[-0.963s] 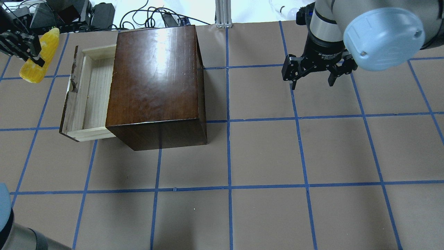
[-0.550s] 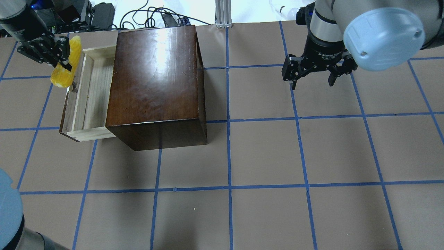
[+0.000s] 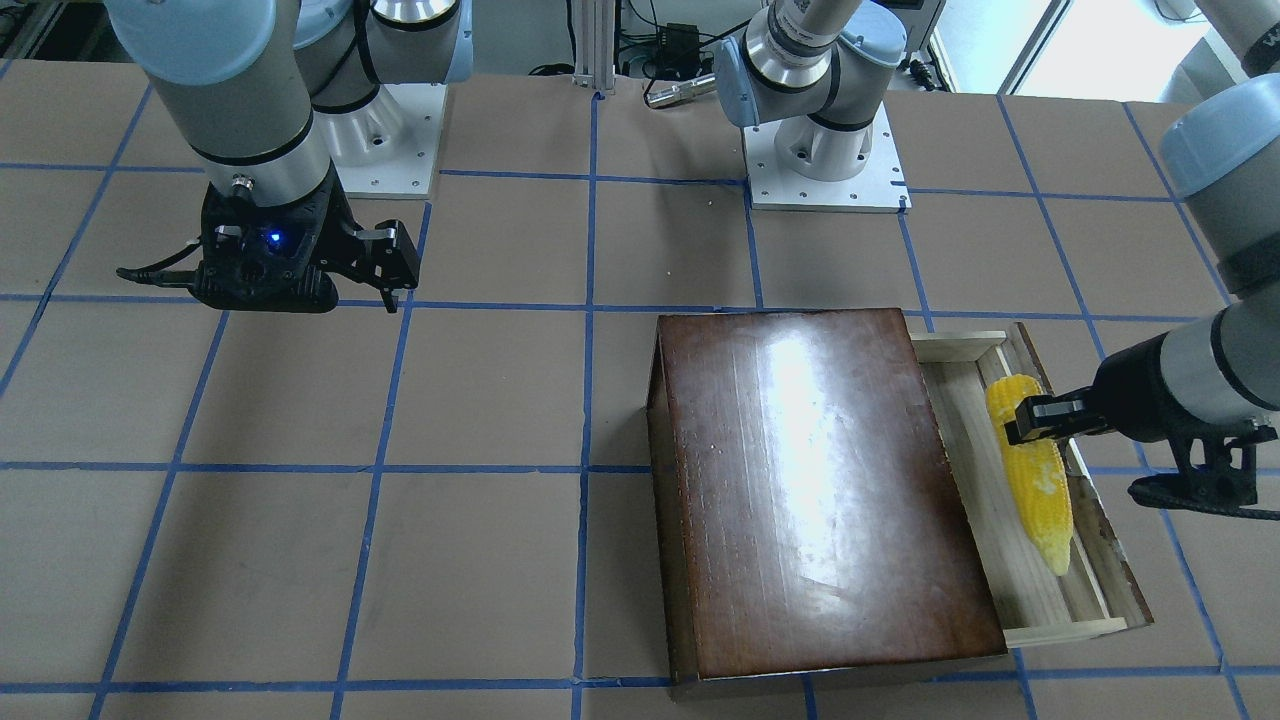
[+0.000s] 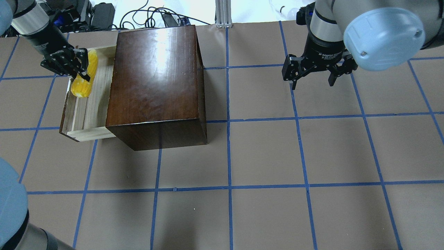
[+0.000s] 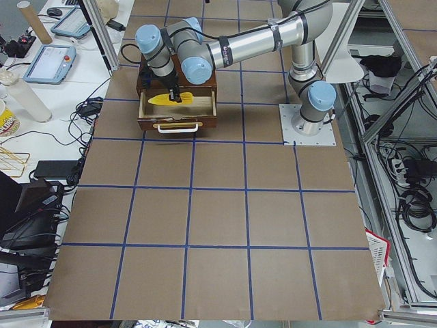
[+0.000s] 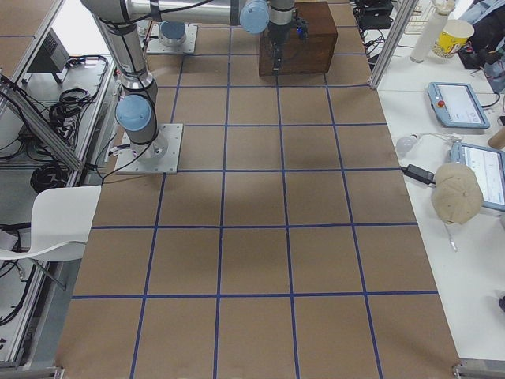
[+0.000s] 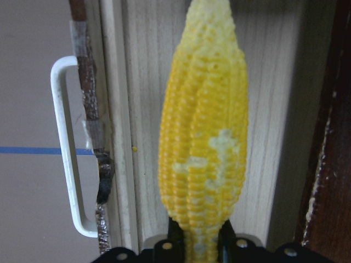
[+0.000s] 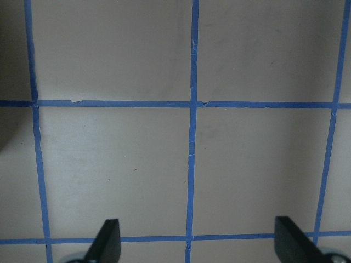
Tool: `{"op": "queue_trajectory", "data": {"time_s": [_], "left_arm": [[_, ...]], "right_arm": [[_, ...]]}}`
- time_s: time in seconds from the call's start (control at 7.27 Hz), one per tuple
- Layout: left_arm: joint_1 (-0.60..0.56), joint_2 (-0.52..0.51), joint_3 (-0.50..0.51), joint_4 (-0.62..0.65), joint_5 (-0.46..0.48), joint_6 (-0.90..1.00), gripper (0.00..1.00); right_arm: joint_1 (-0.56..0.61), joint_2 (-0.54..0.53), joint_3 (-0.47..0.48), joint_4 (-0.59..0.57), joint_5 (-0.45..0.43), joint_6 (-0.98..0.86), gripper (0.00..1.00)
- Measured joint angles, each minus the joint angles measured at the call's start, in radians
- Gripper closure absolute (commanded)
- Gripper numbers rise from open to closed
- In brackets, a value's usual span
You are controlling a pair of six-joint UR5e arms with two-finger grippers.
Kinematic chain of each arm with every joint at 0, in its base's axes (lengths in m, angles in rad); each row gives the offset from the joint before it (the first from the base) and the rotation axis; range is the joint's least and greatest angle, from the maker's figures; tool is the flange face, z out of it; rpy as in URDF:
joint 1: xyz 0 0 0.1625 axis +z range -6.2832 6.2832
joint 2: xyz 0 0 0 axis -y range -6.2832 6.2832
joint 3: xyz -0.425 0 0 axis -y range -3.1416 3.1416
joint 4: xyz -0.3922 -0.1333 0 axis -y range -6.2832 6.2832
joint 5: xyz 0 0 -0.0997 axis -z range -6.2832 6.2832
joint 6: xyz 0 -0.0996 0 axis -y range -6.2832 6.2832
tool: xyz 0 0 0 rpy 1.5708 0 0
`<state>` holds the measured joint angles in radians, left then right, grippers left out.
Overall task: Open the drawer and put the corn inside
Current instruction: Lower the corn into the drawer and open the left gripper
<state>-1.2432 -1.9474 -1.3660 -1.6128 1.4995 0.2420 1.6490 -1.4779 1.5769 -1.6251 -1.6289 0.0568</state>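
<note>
The drawer [image 4: 91, 104] stands pulled open from the dark brown box [image 4: 156, 80], its pale-wood tray showing; in the front-facing view it lies at the box's right side [image 3: 1010, 520]. My left gripper [image 4: 83, 67] is shut on the yellow corn [image 4: 84, 78] and holds it over the open tray. The corn shows lengthwise above the tray in the front-facing view [image 3: 1035, 480] and in the left wrist view [image 7: 203, 142], beside the whitish handle [image 7: 68, 148]. My right gripper [image 4: 312, 81] is open and empty above the table, far from the box.
The table [image 4: 263, 156] is brown paper with a blue tape grid. Cables and equipment [image 4: 69, 14] lie beyond the far edge behind the box. The arm bases [image 3: 825, 150] stand on white plates at the robot's side.
My left gripper has carried the corn rightward from outside the drawer's front panel to over the open tray. The right arm has not moved.
</note>
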Motion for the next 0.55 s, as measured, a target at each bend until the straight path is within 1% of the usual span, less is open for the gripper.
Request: {"op": "queue_trajectory", "data": {"time_s": [0.14, 0.28, 0.41, 0.55], "left_arm": [[0.0, -0.004, -0.036, 0.049, -0.004, -0.001, 1.0], [0.0, -0.008, -0.065, 0.085, -0.007, -0.001, 0.93], [0.001, -0.014, -0.081, 0.102, -0.007, -0.001, 0.68], [0.001, -0.022, -0.087, 0.109, -0.008, 0.0, 0.04]], "right_arm": [[0.0, 0.0, 0.0, 0.0, 0.0, 0.0, 0.0], [0.0, 0.0, 0.0, 0.0, 0.0, 0.0, 0.0], [0.0, 0.0, 0.0, -0.001, -0.001, 0.0, 0.0], [0.0, 0.0, 0.0, 0.0, -0.001, 0.0, 0.0]]}}
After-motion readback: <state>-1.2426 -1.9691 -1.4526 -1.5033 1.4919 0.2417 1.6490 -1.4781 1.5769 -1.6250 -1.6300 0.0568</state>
